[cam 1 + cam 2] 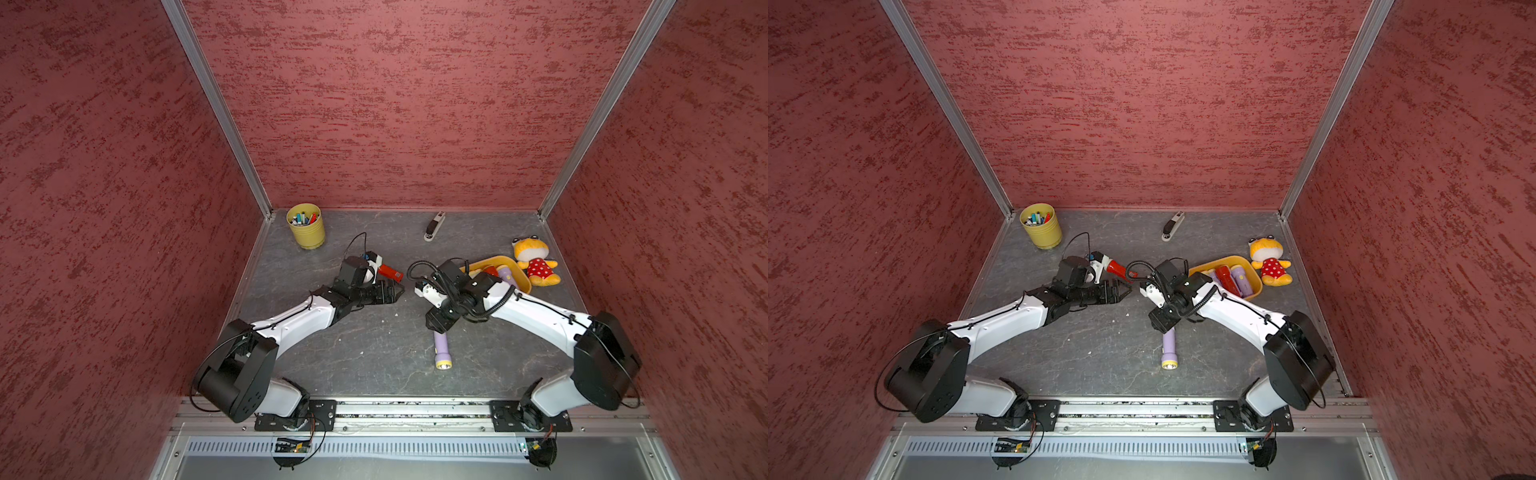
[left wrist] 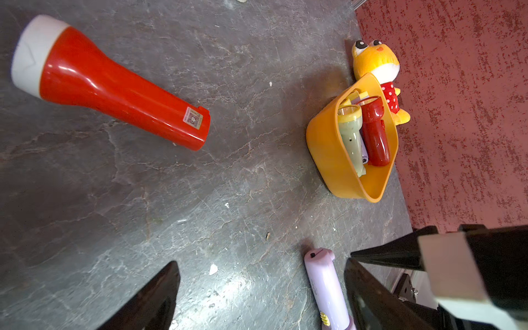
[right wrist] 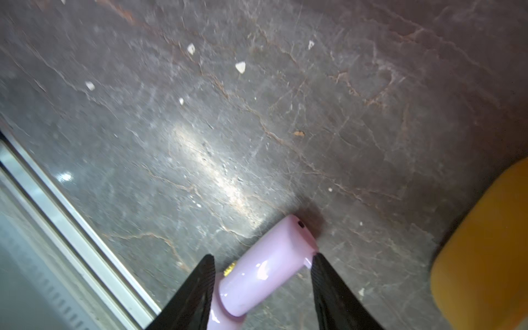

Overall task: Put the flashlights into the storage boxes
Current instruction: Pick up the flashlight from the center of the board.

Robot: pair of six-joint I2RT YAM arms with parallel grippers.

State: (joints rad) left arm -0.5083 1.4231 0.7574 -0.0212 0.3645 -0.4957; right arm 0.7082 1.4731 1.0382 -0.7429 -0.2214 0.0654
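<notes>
A lilac flashlight (image 1: 441, 347) (image 3: 265, 274) lies on the table near the front middle, yellowish head toward the front edge. My right gripper (image 3: 263, 257) is lowered over its tail end. The jaws stand part open above the body; neither touches it. A red flashlight (image 1: 390, 272) (image 2: 114, 94) with a white head lies mid-table. My left gripper (image 1: 397, 291) (image 2: 261, 263) hovers open and empty just in front of it. The orange-yellow storage box (image 1: 1225, 259) (image 2: 323, 143) at the right holds red (image 2: 375, 137), pale green (image 2: 353, 134) and lilac (image 1: 1241, 278) flashlights.
A yellow ribbed cup (image 1: 306, 228) of pens stands at the back left. A grey-and-white stapler-like object (image 1: 434, 226) lies at the back middle. A yellow plush toy (image 1: 536, 262) sits just right of the box. Red walls close in three sides.
</notes>
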